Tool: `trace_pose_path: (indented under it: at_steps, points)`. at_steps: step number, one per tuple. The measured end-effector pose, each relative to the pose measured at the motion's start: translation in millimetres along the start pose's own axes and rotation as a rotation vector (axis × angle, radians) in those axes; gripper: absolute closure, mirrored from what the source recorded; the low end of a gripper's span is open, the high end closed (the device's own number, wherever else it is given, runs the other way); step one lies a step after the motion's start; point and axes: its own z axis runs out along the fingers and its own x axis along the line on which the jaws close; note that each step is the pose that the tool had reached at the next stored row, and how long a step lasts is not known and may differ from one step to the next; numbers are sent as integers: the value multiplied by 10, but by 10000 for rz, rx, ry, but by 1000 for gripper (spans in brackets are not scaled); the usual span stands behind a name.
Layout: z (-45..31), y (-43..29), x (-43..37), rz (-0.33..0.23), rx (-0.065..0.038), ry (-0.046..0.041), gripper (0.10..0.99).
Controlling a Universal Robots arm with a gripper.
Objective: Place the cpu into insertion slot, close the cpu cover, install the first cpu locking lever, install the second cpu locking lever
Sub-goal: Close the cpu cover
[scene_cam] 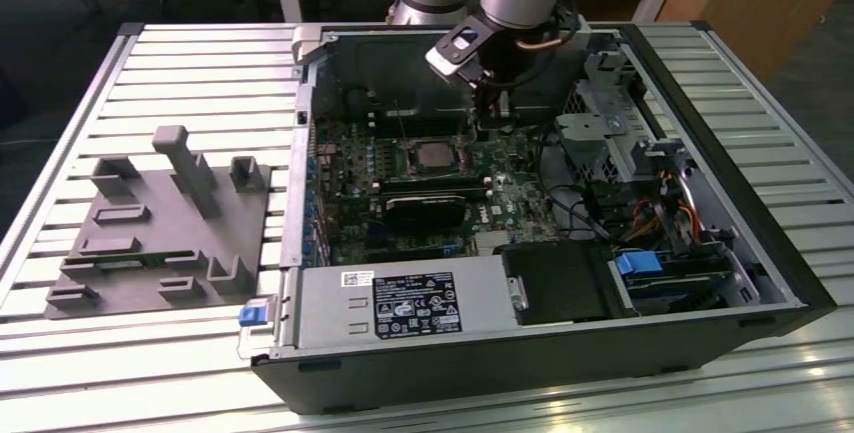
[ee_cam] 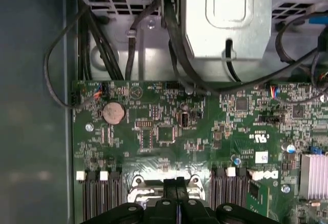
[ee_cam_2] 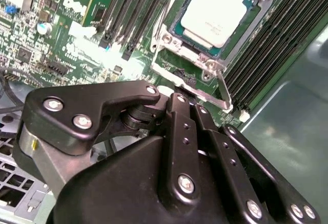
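Cpu [ee_cam_2: 212,9]: flat square chip with rounded corners and a dull silver-grey, matte metal top.
Location: it lies flat in the insertion slot [ee_cam_2: 179,31] on the green circuit board [ee_cam: 169,111], between rows of long black slots.
Cpu cover [ee_cam_2: 190,55]: thin bright metal frame, tilted up open at the chip's side, not yet closed over it.
Lever [ee_cam_2: 224,89]: narrow shiny metal strip, angled out from the frame's corner.
Gripper [ee_cam_2: 187,101]: black, matte, bolted linkage. The fingers are together with only a thin seam between them, just beside the frame's edge.
Enclosure: open computer case [scene_cam: 534,353] of dark sheet metal, on a slatted table [scene_cam: 160,73].
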Motion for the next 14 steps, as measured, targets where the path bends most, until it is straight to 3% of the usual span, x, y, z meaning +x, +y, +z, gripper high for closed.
trace_pose_path:
  at_steps: [14]
  points:
    - [19,-287,-4,9,-247,5,984]
